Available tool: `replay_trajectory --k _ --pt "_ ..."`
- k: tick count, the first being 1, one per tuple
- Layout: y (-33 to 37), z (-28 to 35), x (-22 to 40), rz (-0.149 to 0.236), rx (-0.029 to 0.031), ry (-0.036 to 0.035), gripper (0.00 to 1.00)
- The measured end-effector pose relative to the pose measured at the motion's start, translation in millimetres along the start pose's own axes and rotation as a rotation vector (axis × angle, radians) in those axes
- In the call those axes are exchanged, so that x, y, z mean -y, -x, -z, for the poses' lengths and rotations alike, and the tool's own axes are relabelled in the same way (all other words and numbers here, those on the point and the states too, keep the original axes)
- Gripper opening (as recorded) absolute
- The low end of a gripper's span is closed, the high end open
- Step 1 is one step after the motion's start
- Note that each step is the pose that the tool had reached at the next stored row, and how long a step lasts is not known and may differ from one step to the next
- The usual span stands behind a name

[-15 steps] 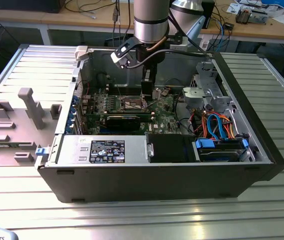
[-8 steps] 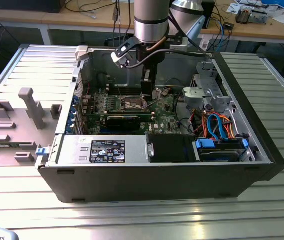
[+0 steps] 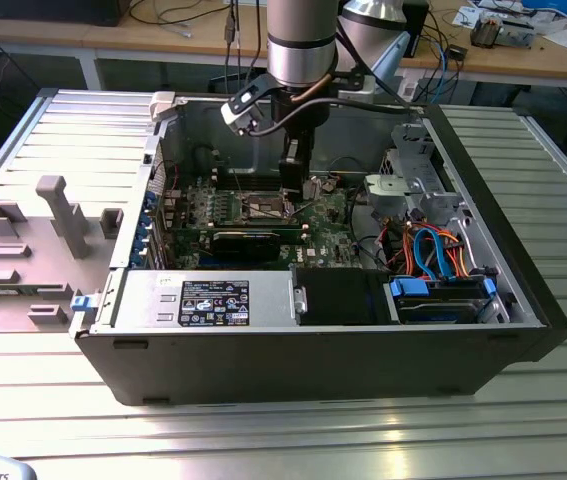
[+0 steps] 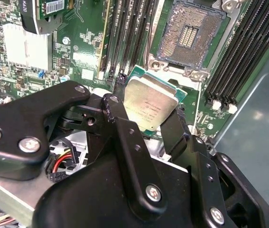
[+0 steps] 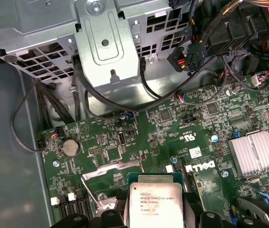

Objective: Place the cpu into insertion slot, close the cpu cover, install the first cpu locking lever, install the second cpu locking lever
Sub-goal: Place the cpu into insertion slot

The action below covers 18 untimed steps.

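Observation:
My gripper (image 4: 148, 121) is shut on the cpu (image 4: 151, 102), a silvery-tan square plate pinched by its edges between two black fingers (image 4: 115, 114). It hangs tilted a short way above the green motherboard. The insertion slot (image 4: 191, 33) lies open just beyond the cpu, its pin field bare inside a silvery rim. In the exterior view the gripper (image 3: 293, 180) hovers inside the open computer case, just to the exterior view's right of the slot (image 3: 266, 207). In the first wrist view the cpu (image 5: 155, 204) sits beside a silvery metal frame (image 5: 101, 179) that looks like the raised cpu cover.
Black memory slots (image 4: 238, 52) flank the socket. A metal drive cage (image 5: 108, 42), a finned heat sink (image 5: 253, 152) and bundled cables (image 3: 433, 250) crowd the case. A power supply (image 3: 208, 300) sits at the front. A grey fixture (image 3: 33, 250) stands outside the case.

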State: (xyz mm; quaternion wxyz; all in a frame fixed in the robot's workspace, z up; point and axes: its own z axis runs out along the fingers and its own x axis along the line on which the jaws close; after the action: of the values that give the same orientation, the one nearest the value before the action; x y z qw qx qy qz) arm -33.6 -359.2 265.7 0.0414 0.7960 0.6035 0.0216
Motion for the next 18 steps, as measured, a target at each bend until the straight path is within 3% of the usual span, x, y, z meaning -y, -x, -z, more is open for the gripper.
replay_trajectory --k 18 --pt "0.0 -0.3 0.0 -0.051 0.0047 -0.0008 0.54"
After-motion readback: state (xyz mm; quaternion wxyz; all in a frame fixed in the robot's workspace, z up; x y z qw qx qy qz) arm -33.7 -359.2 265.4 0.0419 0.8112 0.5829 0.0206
